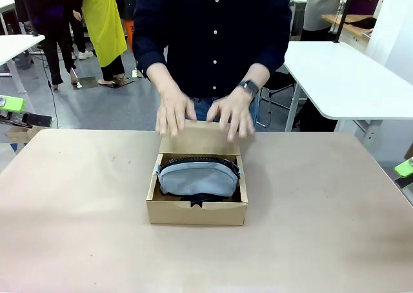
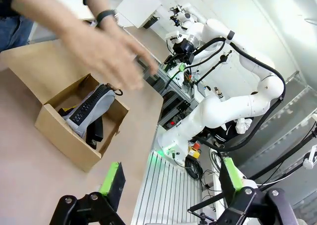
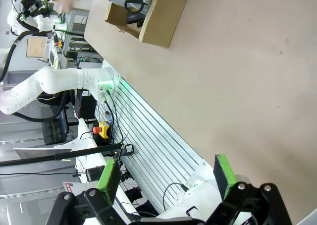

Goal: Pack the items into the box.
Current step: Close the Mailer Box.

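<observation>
Tan paper-covered rectangular table (image 1: pixel 77 202), foreground. Behind it, right: white rounded-corner tabletop on white legs (image 1: pixel 348 80). Behind it, left: second white table (image 1: pixel 16 44). Beyond it: smooth grey floor (image 1: pixel 103 109).

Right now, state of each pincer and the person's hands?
Left pincer: open, empty.
Right pincer: open, empty.
Person's hands: both in the air above the box.

The person (image 1: pixel 216 22) wears a dark navy shirt (image 1: pixel 187 48) with small white buttons (image 1: pixel 215 30), blue jeans (image 2: pixel 15 31) and a black wristwatch (image 1: pixel 249 87); the left gripper (image 2: pixel 171 179) is black with bright green pads (image 2: pixel 110 178).
</observation>
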